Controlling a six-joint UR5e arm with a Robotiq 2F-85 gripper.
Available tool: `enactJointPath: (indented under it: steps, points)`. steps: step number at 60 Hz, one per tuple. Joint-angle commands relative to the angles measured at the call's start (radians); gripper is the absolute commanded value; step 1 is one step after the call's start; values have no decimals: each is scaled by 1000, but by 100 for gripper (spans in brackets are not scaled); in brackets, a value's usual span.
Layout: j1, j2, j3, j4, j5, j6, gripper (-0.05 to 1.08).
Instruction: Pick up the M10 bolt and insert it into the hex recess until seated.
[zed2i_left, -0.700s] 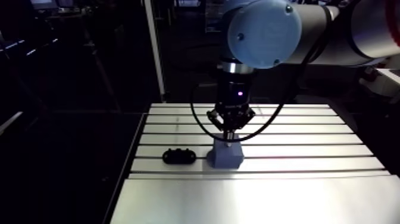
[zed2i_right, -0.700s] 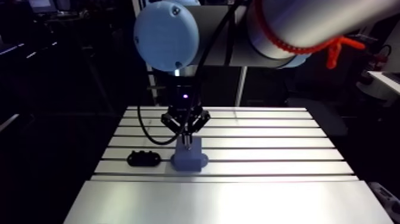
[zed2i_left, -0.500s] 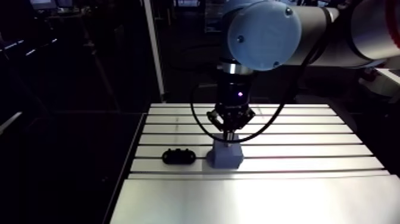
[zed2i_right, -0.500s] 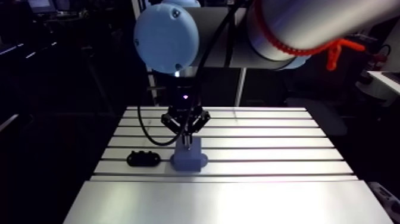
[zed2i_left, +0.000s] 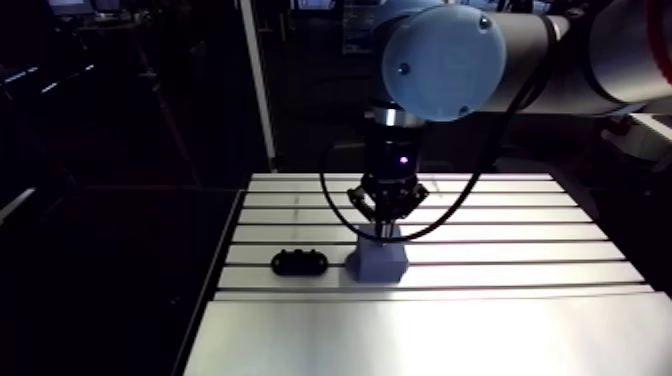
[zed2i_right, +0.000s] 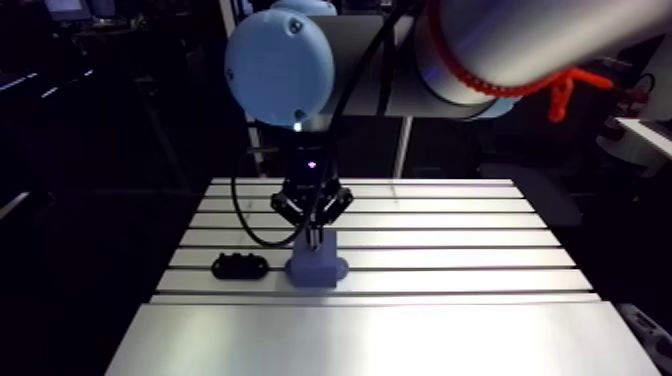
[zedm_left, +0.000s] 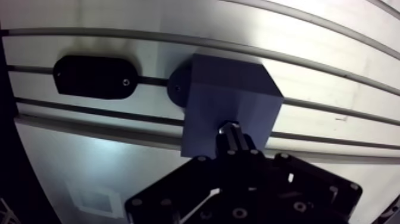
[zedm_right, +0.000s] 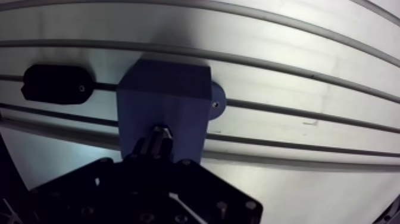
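A blue block with the hex recess stands on the slotted table, fixed by round tabs at its sides. My gripper hangs straight above the block's top face and is shut on the M10 bolt. The bolt's metal end points down at the block's top, at or in the recess. The recess itself is hidden under the bolt and fingers. In the arm view the gripper sits just over the block.
A black oval plate with small screws lies on the table beside the block, over the same slot. In the arm view this plate is left of the block. The table's near half is smooth sheet; the far half has slots.
The arm view has shifted very slightly. The gripper still holds the bolt over the block, and has moved down slightly.
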Motion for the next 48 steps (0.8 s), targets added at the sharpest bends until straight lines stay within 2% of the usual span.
enactJointPath:
  steps: [1,48]
  points:
    - [-2,3,3,-1,0,-1,108]
    - [-2,9,6,-1,0,-8,108]
